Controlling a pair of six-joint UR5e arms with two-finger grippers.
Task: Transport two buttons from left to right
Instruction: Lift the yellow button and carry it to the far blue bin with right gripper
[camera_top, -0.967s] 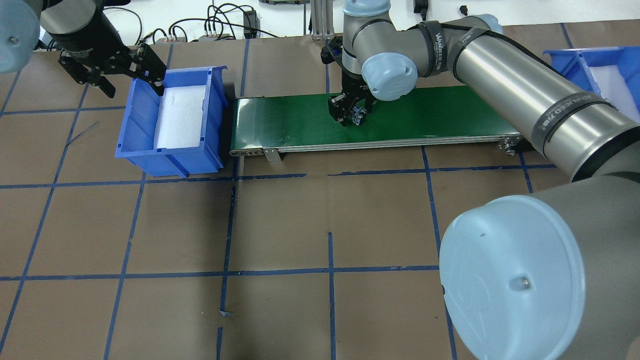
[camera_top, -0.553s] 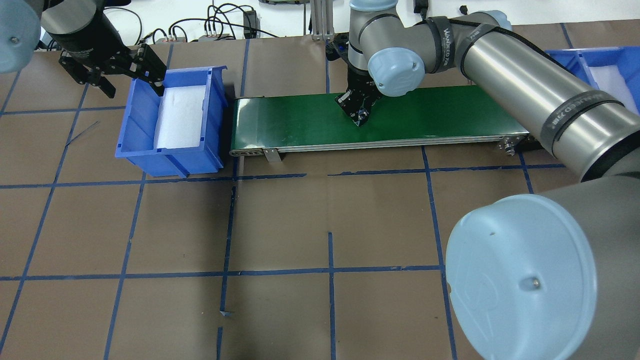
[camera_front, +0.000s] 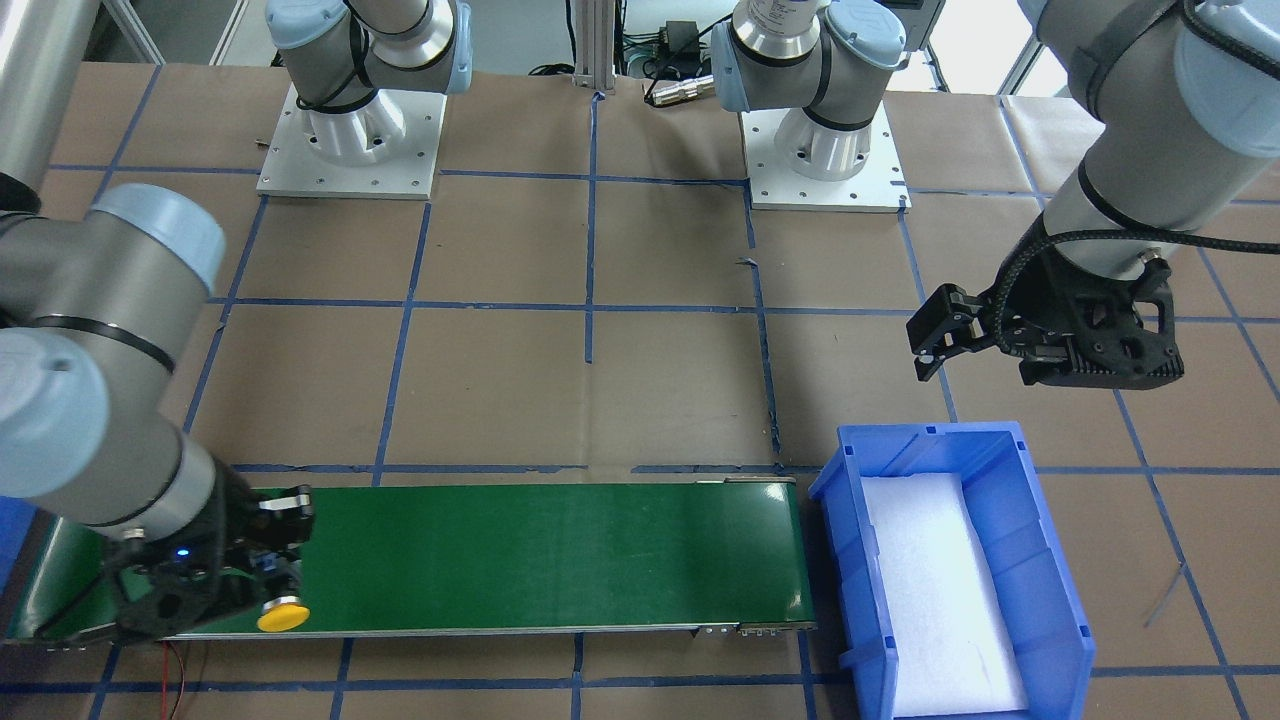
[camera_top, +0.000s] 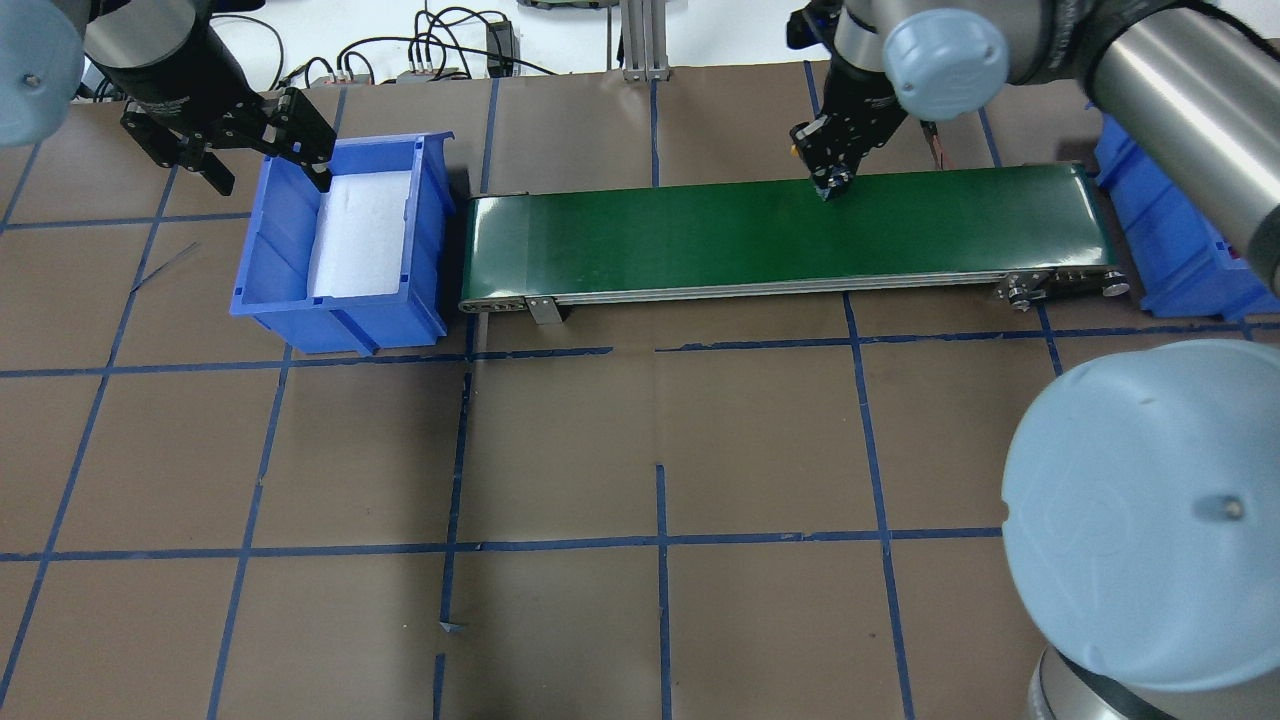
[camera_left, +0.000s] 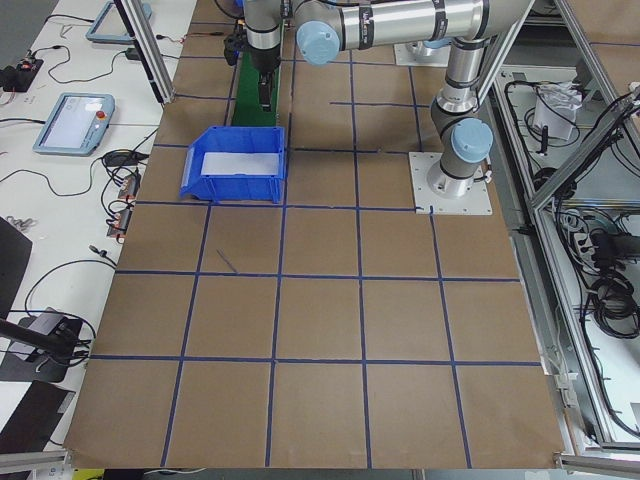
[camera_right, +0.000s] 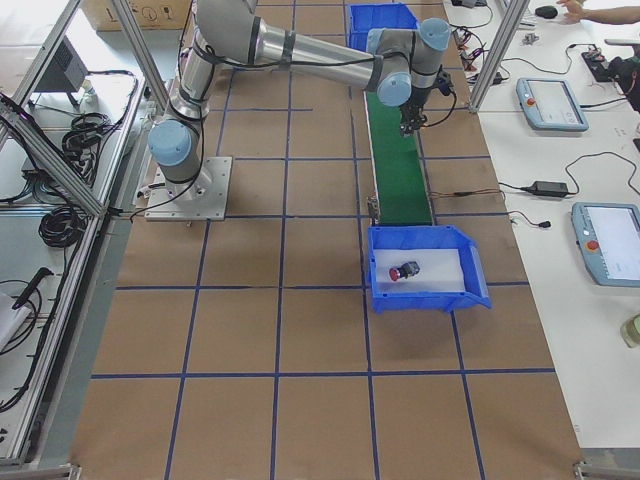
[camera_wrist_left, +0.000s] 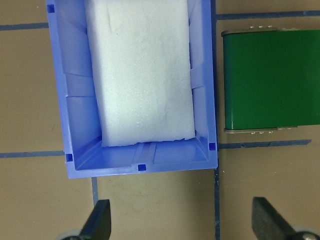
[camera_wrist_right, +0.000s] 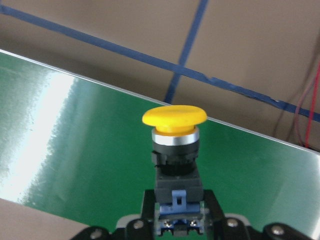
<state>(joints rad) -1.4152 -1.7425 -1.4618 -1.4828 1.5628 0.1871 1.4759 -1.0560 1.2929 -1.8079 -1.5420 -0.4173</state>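
Note:
My right gripper (camera_wrist_right: 175, 212) is shut on the grey-blue base of the yellow button (camera_wrist_right: 174, 117), with the cap pointing away from the fingers. It holds the button (camera_front: 283, 617) above the far edge of the green conveyor belt (camera_top: 650, 240), right of the belt's middle. The right gripper also shows in the overhead view (camera_top: 832, 183). The red button (camera_right: 403, 271) lies on white foam in the right blue bin (camera_right: 470, 285). My left gripper (camera_wrist_left: 182, 225) is open and empty, beside the left blue bin (camera_wrist_left: 140, 167), also seen from the front (camera_front: 935, 335).
The left bin (camera_top: 340, 320) holds only white foam and stands against the belt's left end. The right bin (camera_top: 1170, 270) stands at the belt's right end, mostly hidden by my right arm. Brown paper with blue tape lines covers the table.
My right gripper has lifted the yellow button off the middle of the belt and carried it right, toward the belt's far edge. The left arm has not moved.

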